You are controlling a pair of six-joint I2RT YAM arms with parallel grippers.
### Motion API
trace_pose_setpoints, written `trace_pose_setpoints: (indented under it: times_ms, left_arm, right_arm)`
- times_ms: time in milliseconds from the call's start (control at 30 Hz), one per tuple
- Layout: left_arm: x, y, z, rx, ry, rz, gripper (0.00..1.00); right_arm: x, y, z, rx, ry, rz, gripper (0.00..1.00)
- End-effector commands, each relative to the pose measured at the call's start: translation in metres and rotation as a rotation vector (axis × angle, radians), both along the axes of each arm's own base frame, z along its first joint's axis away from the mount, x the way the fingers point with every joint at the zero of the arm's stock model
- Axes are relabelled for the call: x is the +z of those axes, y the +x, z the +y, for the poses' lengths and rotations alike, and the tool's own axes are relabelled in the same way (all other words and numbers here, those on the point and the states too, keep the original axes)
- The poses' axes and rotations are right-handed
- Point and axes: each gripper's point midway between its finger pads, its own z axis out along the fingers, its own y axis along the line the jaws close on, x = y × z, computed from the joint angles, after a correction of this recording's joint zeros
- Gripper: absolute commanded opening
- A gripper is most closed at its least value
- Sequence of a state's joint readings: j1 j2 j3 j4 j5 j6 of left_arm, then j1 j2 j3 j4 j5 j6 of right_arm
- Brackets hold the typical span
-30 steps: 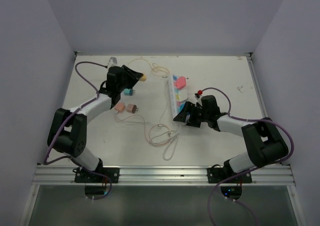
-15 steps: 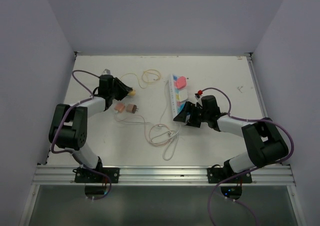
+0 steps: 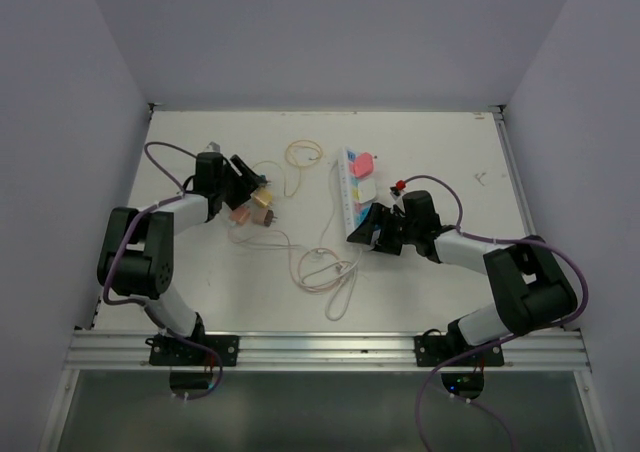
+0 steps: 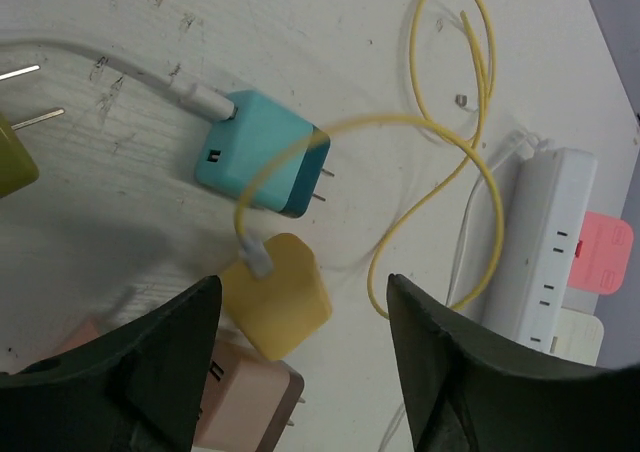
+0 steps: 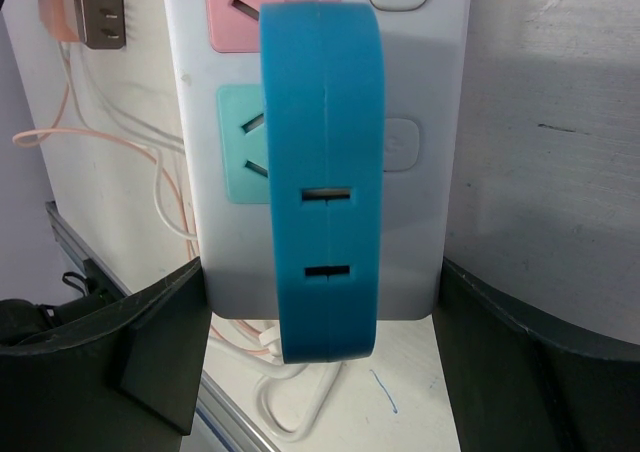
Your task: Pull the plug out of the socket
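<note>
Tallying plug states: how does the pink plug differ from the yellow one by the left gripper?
The pink plug is seated in the socket; the yellow plug lies loose on the table. The yellow plug has a yellow cable in it; none shows on the pink plug. The yellow plug lies between the left gripper's open jaws; the pink plug is off to the side. Both are blocky adapters.

No readable text, brand, number or sign in any view.
- Socket (image 5: 420,122) between fingers of right hand (image 5: 320,272): plain white, blank buttons.
- Blue plug (image 5: 322,172) on it: two slots, no print.
- Teal charger (image 4: 262,167) ahead of left hand (image 4: 300,292): small dark mark, possibly a port; too small to tell.
</note>
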State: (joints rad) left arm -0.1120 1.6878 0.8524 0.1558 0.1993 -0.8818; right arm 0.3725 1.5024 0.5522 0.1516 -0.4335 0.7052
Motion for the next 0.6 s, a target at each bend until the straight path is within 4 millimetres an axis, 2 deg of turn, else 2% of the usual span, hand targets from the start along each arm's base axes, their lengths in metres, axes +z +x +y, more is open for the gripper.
trace_pose_setpoints:
  times_ms: [0, 167, 233, 267, 500, 567]
  left_arm:
    - [0.019, -0.002, 0.003, -0.016, 0.013, -0.043, 0.72]
    - [0.041, -0.003, 0.006, -0.012, 0.029, -0.067, 0.92]
    - [0.045, -0.006, 0.008, -0.012, 0.038, -0.065, 0.96]
    - [0.054, -0.006, 0.009, -0.006, 0.044, -0.081, 1.00]
    - [0.078, -0.019, 0.011, -0.011, 0.050, -0.105, 0.99]
    - [0.091, -0.023, 0.009, -0.028, 0.051, -0.128, 1.00]
  right_arm:
    - [-0.079, -0.075, -0.070, -0.108, -0.336, 0.344, 0.00]
    - [-0.078, -0.074, -0.069, -0.106, -0.338, 0.342, 0.00]
    - [-0.078, -0.073, -0.069, -0.104, -0.337, 0.342, 0.00]
    - [-0.079, -0.074, -0.069, -0.103, -0.337, 0.344, 0.00]
    - [-0.078, -0.073, -0.067, -0.099, -0.332, 0.340, 0.00]
    - [-0.077, -0.073, -0.067, -0.094, -0.335, 0.339, 0.00]
